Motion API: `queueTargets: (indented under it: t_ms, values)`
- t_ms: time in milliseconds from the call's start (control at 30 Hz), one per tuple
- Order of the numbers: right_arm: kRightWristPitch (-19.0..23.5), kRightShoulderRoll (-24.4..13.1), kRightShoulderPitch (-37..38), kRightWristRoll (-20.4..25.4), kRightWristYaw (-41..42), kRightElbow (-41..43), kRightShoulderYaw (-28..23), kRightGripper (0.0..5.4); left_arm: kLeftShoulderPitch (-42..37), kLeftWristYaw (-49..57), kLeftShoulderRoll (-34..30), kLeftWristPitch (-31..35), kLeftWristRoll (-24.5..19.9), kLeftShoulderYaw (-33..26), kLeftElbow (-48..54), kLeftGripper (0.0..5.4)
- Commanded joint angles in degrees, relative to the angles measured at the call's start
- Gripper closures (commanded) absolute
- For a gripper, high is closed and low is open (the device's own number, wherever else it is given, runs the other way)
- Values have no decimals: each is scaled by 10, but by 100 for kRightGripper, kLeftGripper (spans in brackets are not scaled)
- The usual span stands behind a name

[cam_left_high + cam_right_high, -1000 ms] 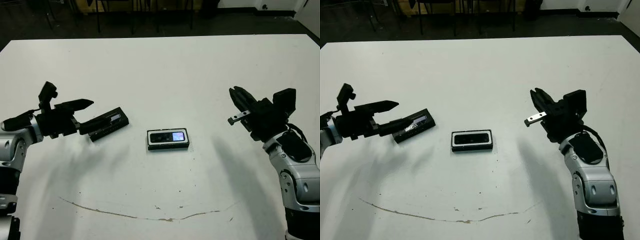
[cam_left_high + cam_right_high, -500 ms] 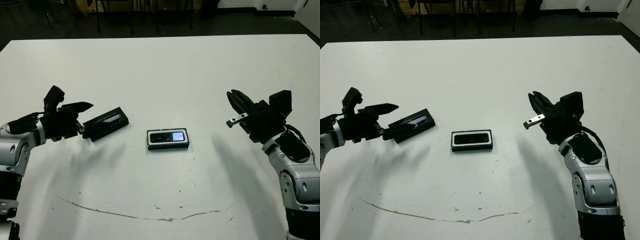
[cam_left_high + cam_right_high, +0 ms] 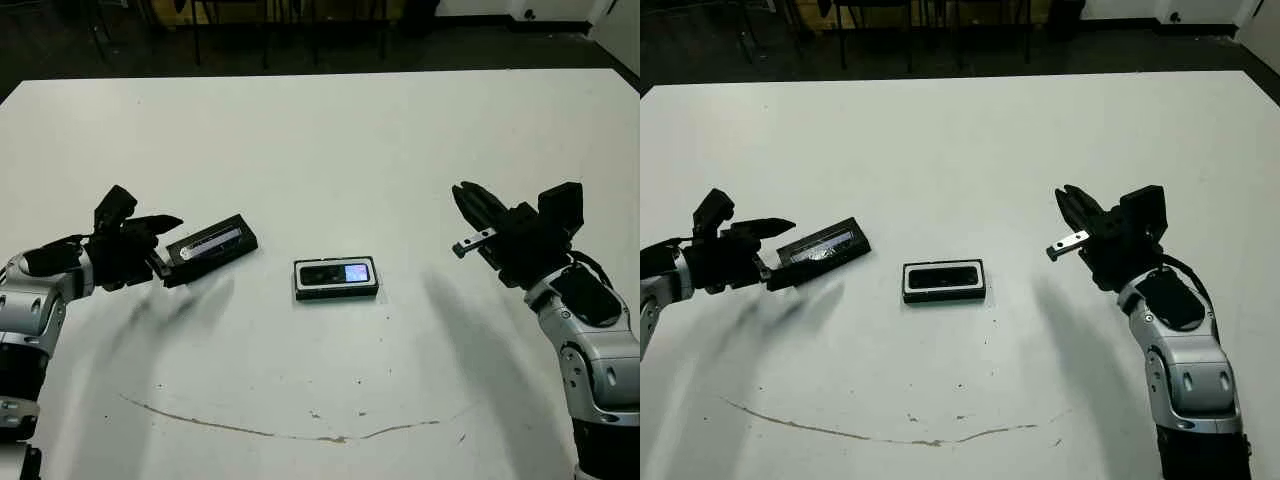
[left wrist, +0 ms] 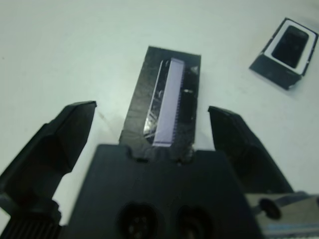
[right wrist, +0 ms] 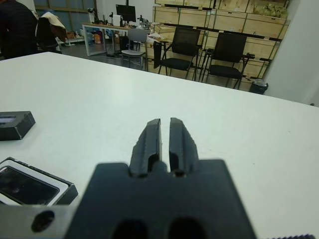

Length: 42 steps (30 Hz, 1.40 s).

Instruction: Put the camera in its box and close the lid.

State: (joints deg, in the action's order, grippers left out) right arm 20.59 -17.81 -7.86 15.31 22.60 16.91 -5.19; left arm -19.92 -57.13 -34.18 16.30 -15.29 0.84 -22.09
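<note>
The camera [image 3: 337,272] already lies inside the box [image 3: 336,292] near the middle of the white table [image 3: 330,140], its pale blue screen toward the robot's right, so the part left to do looks to be the lid [image 3: 210,246]. That lid rests flat on the table off to the robot's left of the box, apart from it, with its silvery strip facing up. What matters is how it lies against the left gripper [image 4: 159,122]: in the left wrist view the lid runs straight out from the gripper's body, its long axis in line with the two fingers, its near end tucked right up between their bases. The fingers stand wide apart, one on each long side of the lid, and neither appears to touch it. So a squeeze across the lid's narrow width seems the natural next thing, with no turning of the wrist needed first. The left arm is plainly the nearer one. The right gripper [image 3: 1072,207] hovers well off on the other side of the box, raised above the table, its fingers drawn close together with only a thin slit between them and nothing in them.
</note>
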Motion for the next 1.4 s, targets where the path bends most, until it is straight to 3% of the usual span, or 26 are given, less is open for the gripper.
queueTargets:
  t_ms: [33, 533, 733, 867, 1133, 1400]
  values:
    - [9, -6, 10, 9, 5, -4, -5, 540, -4, -7, 3, -13, 11, 6, -22, 1]
    - [16, -9, 14, 18, 2, -1, -6, 540, -31, -59, 12, -51, 19, 13, -108, 1]
    - [18, -8, 14, 28, 6, -4, -11, 540, -30, -49, 16, -72, 34, 16, -118, 1]
    - [15, -9, 16, 27, 7, -5, -12, 540, -28, -39, 20, -122, 53, 18, -128, 1]
    - [31, -11, 13, 31, 5, 0, -12, 540, -19, -11, 40, -127, 48, 10, -114, 1]
    - [22, -13, 11, 29, 8, -6, -13, 540, 1, 13, 51, -80, 30, 0, -53, 122]
